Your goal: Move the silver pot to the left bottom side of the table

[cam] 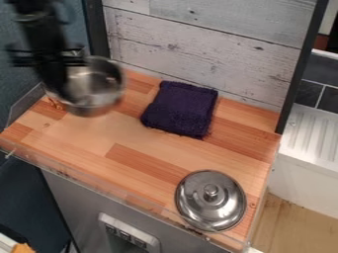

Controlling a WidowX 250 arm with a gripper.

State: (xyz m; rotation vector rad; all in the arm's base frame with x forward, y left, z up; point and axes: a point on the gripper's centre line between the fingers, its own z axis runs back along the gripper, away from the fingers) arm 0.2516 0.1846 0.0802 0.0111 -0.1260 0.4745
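Main risk: w/ the end effector (64, 90) over just one side of the silver pot (100, 85), a weak hold could prob. let it tilt, twist or slip. Going too far toward the L bottom corner might bump the clear edging (82, 174) or tip the pot off the table (86, 136). Arm (41, 37) comes in upper L, hanging steeply, its lower end at the pot's L rim. Can't tell if the end effector is wide or narrow, but it has the pot. Pot's at the table's upper L, L of the purple cloth (180, 109).
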